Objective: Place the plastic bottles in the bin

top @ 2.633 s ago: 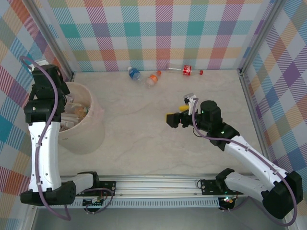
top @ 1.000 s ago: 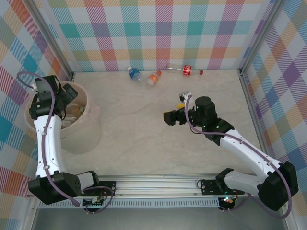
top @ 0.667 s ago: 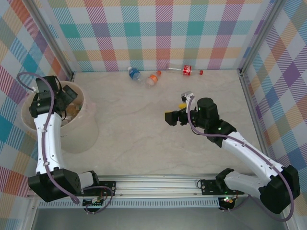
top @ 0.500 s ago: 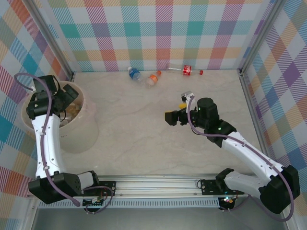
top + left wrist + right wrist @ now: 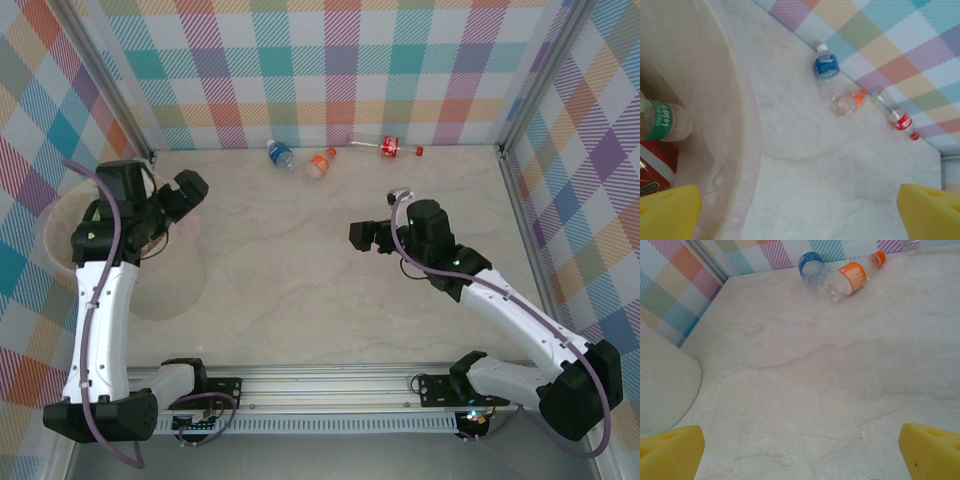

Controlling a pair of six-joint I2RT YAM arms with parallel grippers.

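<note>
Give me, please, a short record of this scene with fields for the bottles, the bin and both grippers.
Loose bottles: three lying on the table near the back wall: blue-label bottle, orange-label bottle, red-label bottle
Bin: left side of the table; green-label bottle inside
Left gripper: open, empty, by the bin's rim
Right gripper: open, empty, above bare table

The white-and-black left arm [image 5: 95, 300] is raised from its base and bent forward at the elbow. Its black two-finger left gripper [image 5: 172, 212] is held with jaws spread wide, the yellow foam pads [image 5: 667, 212] set far apart. The white-and-black right arm [image 5: 510, 310] is stretched forward and leftward. The black right gripper [image 5: 370, 232] is likewise held wide, its own yellow foam pads [image 5: 671, 451] well apart.
</note>
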